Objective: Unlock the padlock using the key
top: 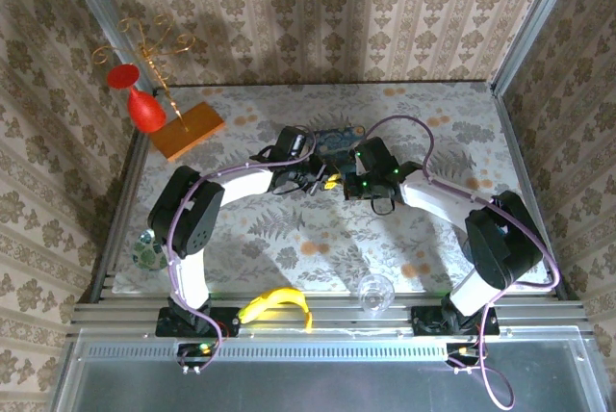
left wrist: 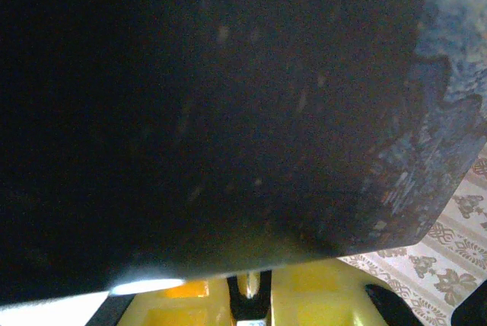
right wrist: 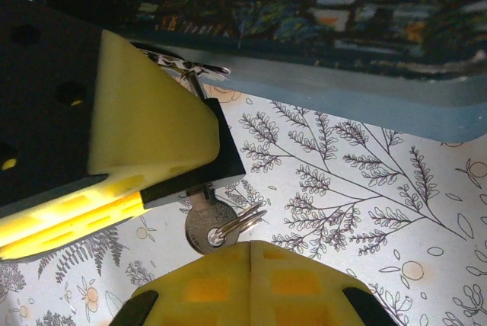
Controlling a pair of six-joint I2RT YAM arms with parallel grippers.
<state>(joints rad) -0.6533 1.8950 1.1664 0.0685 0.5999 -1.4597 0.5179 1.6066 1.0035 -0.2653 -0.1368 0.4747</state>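
Silver round-headed key [right wrist: 204, 228], seemingly seated in dark grey metal padlock [right wrist: 186, 65] clenched by left tool [left wrist: 249, 294]; right tool [right wrist: 251, 254], closed, should twist squarely.

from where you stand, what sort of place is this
Probably a robot test cell dressed up as a home: wallpaper panels fixed to bare aluminium frame rails, a floral tablecloth on the table, and household props such as a banana and a red wine glass.
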